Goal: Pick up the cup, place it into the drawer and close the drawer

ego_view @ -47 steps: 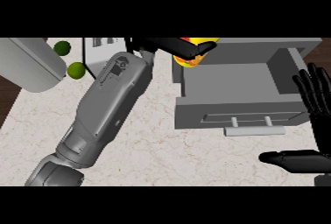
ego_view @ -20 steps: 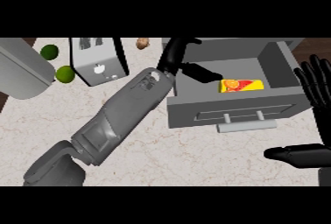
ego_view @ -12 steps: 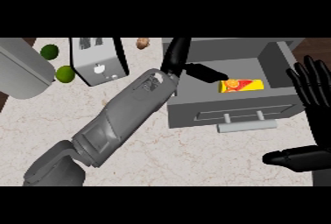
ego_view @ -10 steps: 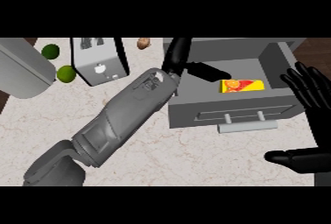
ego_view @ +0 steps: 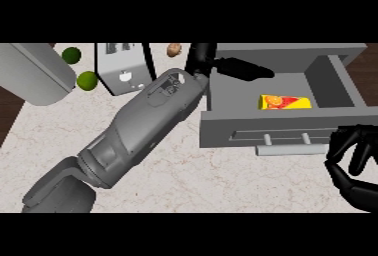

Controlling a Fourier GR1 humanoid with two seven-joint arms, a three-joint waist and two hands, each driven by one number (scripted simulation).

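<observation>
The cup (ego_view: 283, 101), yellow with orange and red print, lies on its side inside the open grey drawer (ego_view: 334, 91), apart from both hands. My left hand (ego_view: 225, 65) hovers over the drawer's back left corner with its fingers straight, open and holding nothing. Its grey forearm slants in from the lower left. My right hand (ego_view: 353, 159) is at the lower right, just in front of the right end of the drawer's front panel. Its fingers are curled and hold nothing. The drawer's handle (ego_view: 286, 139) faces me.
A grey toaster (ego_view: 122, 70) stands left of the drawer. Two limes (ego_view: 71, 54) (ego_view: 87, 79) and a large grey vessel (ego_view: 31, 72) sit at the far left, with a small brown item (ego_view: 174, 49) at the back. Marble counter (ego_view: 192, 175) spreads in front.
My right hand has come down from upright at the right edge to the drawer's front right corner, and its fingers have curled. The left hand and the cup have barely moved.
</observation>
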